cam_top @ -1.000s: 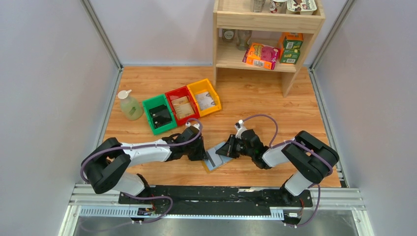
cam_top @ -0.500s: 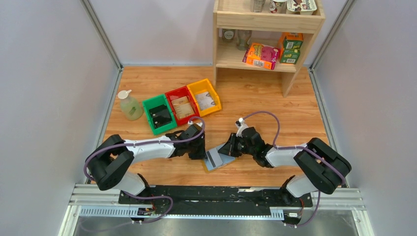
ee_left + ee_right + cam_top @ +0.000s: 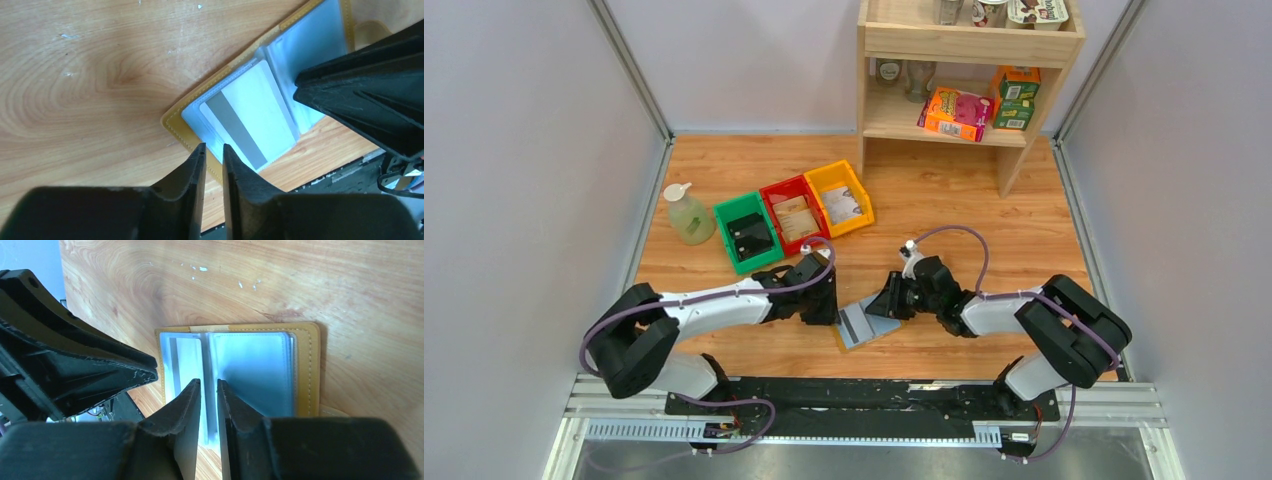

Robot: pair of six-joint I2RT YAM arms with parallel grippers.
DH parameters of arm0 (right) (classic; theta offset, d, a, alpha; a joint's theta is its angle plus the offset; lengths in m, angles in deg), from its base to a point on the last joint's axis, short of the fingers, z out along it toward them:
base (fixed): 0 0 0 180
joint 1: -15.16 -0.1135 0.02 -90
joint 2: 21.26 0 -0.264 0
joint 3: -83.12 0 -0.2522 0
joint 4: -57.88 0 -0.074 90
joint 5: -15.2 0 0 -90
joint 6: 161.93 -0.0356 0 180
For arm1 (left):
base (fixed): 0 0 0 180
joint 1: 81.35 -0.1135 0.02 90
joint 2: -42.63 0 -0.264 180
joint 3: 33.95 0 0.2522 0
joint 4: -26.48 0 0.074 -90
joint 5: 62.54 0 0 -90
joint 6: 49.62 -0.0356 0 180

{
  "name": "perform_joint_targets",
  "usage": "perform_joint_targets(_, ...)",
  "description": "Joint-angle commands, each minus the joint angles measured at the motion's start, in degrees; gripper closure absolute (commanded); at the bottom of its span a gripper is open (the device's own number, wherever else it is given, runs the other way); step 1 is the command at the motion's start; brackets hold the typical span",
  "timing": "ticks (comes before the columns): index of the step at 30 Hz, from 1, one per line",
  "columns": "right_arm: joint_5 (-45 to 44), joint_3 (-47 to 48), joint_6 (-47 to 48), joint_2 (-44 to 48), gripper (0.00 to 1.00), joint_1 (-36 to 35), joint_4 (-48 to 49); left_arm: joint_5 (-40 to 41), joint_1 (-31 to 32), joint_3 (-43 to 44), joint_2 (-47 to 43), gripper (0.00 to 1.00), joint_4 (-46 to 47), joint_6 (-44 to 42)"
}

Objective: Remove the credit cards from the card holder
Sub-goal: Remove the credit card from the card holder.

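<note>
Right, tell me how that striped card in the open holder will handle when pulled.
The striped card looks thin, flat and straight-edged, so probably stiff and light. It sits in a glossy pale pocket, so it may slide out easily. The card holder lies open on a smooth wooden table, so it will likely skid along unless pinned.

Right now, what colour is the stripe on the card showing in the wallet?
Grey stripe on a whitish card; the left wrist view shows it best.
</note>
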Motion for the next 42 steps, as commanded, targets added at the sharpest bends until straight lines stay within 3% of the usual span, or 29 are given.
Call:
perform_joint_targets(1,1.3,2.9,2.3,0.0,0.77,0.2,0.1,1.3,0.2,0.0,-6.3,0.67,-1.9,1.1)
perform_joint_targets(4,2.2,4.6,3.9,0.0,0.76,0.3,-2.7,1.1,0.3,-0.2,-7.9,0.56,-1.5,4.5)
perform_joint_targets(5,2.6,5.0,4.3,0.0,0.76,0.2,-3.6,1.3,0.4,-0.7,-8.2,0.46,-1.5,5.2)
perform_joint_targets(7,2.9,5.9,5.0,0.0,0.74,0.2,-5.8,2.0,0.3,-1.6,-8.2,0.35,-2.7,7.8)
perform_joint_targets(8,3.1,6.6,5.6,0.0,0.73,0.2,-7.2,2.0,0.4,-1.6,-8.2,0.34,-3.6,9.0)
perform_joint_targets(15,3.1,9.0,6.9,-0.7,0.71,0.2,-12.3,6.1,0.3,-1.6,-6.5,0.37,-6.2,10.9)
perform_joint_targets(29,5.7,10.1,8.2,-4.4,0.69,-0.2,-13.1,4.8,0.3,1.4,3.2,0.43,-2.5,10.5)
perform_joint_targets(42,8.0,8.0,6.0,-5.3,0.73,-0.1,-8.2,7.6,0.3,2.7,8.7,0.97,-5.0,8.3)
